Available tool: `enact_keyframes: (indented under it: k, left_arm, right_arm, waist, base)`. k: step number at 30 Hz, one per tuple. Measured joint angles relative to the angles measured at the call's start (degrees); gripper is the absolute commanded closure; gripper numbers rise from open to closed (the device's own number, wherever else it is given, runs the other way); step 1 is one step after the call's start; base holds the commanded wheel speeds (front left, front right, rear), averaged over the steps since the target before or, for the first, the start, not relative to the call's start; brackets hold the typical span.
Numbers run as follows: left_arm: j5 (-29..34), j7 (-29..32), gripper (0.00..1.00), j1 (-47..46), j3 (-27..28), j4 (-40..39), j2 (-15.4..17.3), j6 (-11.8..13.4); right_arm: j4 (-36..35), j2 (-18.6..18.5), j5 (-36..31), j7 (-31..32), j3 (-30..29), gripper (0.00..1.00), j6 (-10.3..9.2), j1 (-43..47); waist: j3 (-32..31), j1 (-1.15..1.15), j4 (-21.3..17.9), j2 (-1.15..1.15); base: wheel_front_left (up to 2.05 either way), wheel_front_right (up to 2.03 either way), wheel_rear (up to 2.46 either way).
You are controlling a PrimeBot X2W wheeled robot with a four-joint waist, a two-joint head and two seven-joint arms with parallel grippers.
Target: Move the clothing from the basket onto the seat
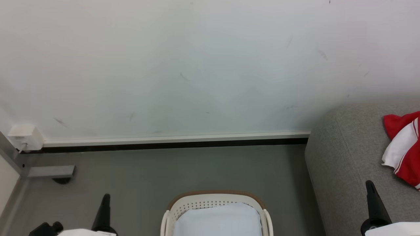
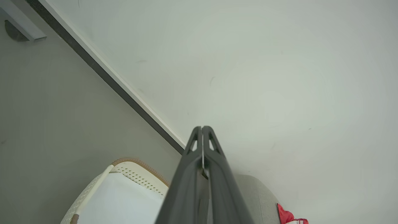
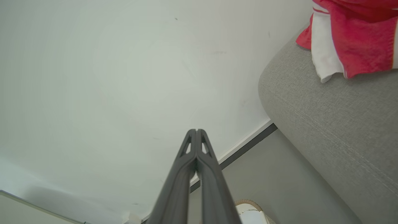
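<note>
Where the left end effector (image 2: 202, 128) hangs: low and to the left of the basket, its two dark fingers pressed together tip to tip with nothing between them, pointing toward the wall.
Right end effector (image 3: 196, 130): likewise closed flat and empty, also aimed at the wall, showing against the seat's grey side in the head view and apart from the clothing.
Clothing (image 1: 405, 147): a rumpled red heap with white panels and striped trim, lying on top of the seat near the end closest to the basket.
Seat (image 1: 344, 157): a grey upholstered sofa with a rounded corner, standing to the right of the basket with a strip of floor (image 1: 137, 173) between.
Basket (image 1: 215, 197): cream, perforated and tan-rimmed, on the floor between the arms. Inside lies a plain pale pad (image 1: 216, 221); I see no red fabric in the part that shows.
Progress: done or nearly so, I judge. Anything left would be hidden low in the basket.
Surroundings: a scuffed white wall (image 1: 197, 65), a dark skirting strip, a small white box (image 1: 24, 136) at far left and a grey metal foot (image 1: 51, 171) beside it.
In the way: only the sofa's rounded side, which an arm would have to rise over.
</note>
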Motion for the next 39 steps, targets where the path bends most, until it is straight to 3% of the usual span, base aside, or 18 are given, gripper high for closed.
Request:
enact_keyframes:
  k: [39]
  left_arm:
    - [-20.4, 5.7, 1.0, -1.4, 2.6, -2.1, -0.9, -1.0]
  right_arm:
    - [0.2, 1.9, 20.0, 5.8, -4.0, 1.0, 0.0, -1.5]
  waist:
    - [1.1, 0.0, 0.7, 0.0]
  base:
    - [0.0, 0.0, 0.0]
